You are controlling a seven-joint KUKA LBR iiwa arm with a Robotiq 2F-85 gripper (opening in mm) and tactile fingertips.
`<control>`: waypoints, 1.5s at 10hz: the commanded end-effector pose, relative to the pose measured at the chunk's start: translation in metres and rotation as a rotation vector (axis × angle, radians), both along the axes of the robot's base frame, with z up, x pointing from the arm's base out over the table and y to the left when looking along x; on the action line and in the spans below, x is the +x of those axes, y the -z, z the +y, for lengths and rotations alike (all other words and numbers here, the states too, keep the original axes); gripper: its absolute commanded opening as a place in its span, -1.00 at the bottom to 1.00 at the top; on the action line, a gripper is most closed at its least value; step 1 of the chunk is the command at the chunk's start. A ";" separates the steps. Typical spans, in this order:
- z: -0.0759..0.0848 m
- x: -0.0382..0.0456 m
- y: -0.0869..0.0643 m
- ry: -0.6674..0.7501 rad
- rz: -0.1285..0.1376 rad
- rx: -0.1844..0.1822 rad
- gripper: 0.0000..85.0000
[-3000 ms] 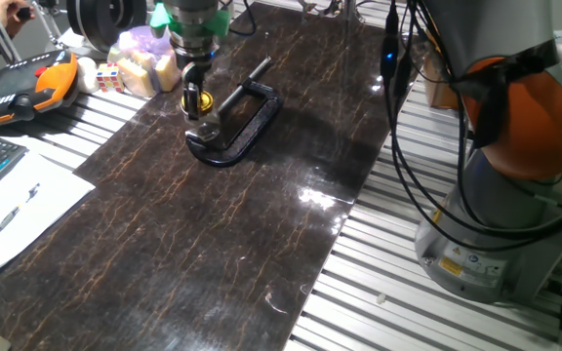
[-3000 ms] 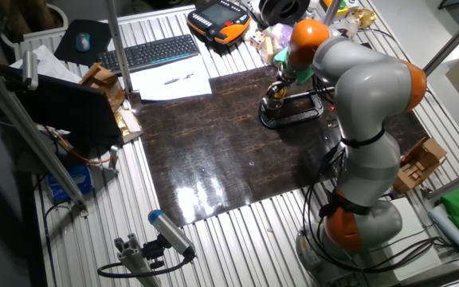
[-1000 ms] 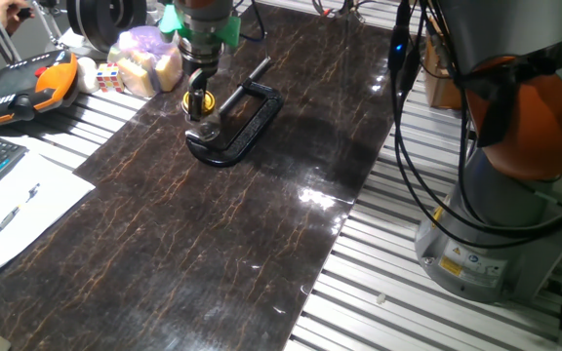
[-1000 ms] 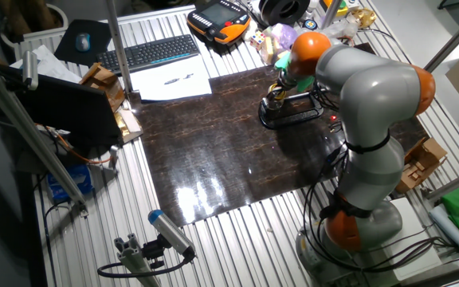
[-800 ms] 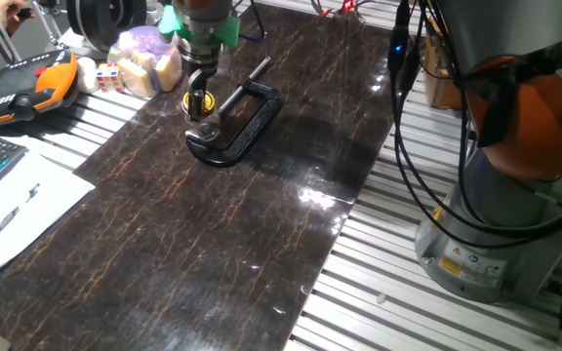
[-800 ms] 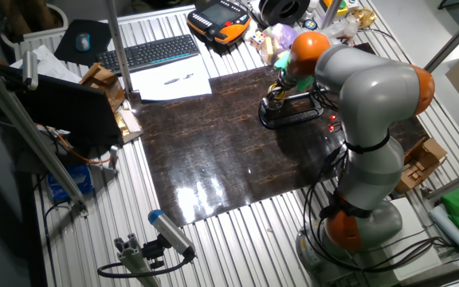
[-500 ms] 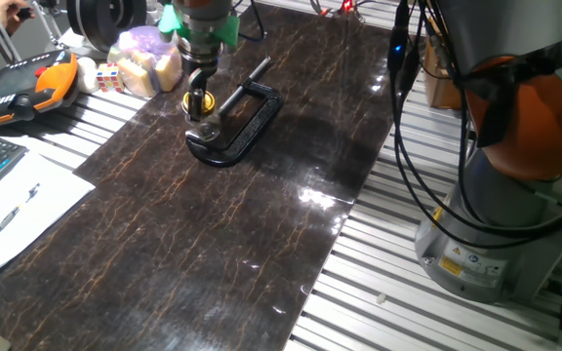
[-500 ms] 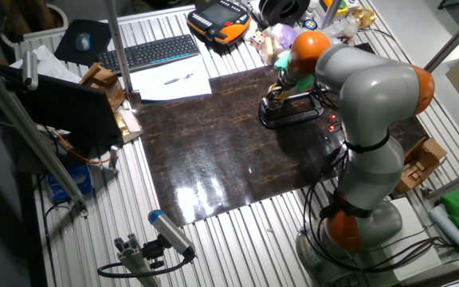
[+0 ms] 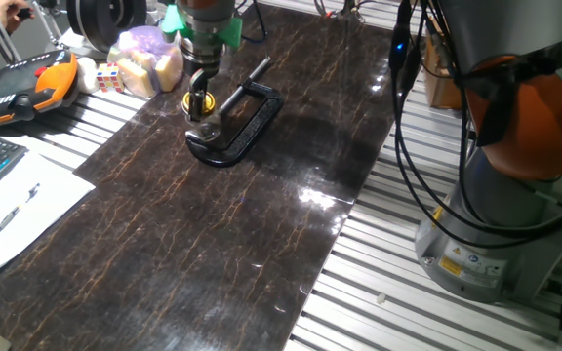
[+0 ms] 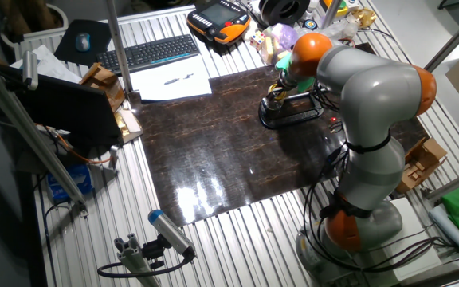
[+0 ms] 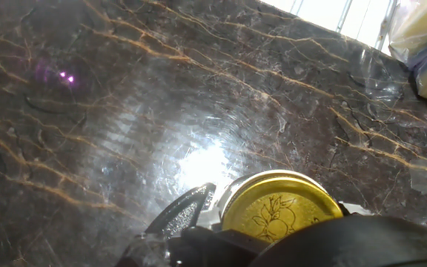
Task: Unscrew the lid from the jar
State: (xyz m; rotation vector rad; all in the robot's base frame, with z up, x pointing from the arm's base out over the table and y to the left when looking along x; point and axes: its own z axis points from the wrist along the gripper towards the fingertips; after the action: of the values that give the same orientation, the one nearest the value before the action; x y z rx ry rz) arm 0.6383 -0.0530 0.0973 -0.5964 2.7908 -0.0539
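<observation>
From one fixed view, a black C-clamp [image 9: 234, 119] is seen lying on a dark marbled table [image 9: 213, 224]; the jar [image 9: 201, 128] is held at the clamp's near end, and the gold lid [image 9: 199, 100] is seen just above it, between the fingers of the gripper [image 9: 199, 97], which is pointed straight down. The fingers appear pressed against the lid's edge, though it cannot be told for certain whether the lid is pinched. From the other fixed view, the gripper [image 10: 275, 93] is seen over the same end of the clamp [image 10: 293, 112], and the jar and lid, though small, can be made out. In the hand view, the lid [image 11: 280, 212] is seen from above, flat and embossed, directly over the clamp's dark metal [image 11: 191, 215]. The lid is judged light, stiff and slippery on its smooth top, so its rim is best taken from opposite sides; the glass jar is judged fragile.
</observation>
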 end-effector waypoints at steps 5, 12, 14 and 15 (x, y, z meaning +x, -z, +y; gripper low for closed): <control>-0.001 -0.0001 -0.002 0.027 -0.001 0.003 0.78; -0.002 -0.0033 -0.011 0.075 -0.006 -0.014 0.80; -0.002 -0.0073 -0.019 0.093 0.002 -0.019 0.77; -0.001 -0.0088 -0.023 0.105 0.009 -0.016 0.71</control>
State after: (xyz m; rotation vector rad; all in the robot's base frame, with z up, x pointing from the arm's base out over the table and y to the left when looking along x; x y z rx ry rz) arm 0.6290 -0.0539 0.1220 -0.4440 2.8356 -0.0899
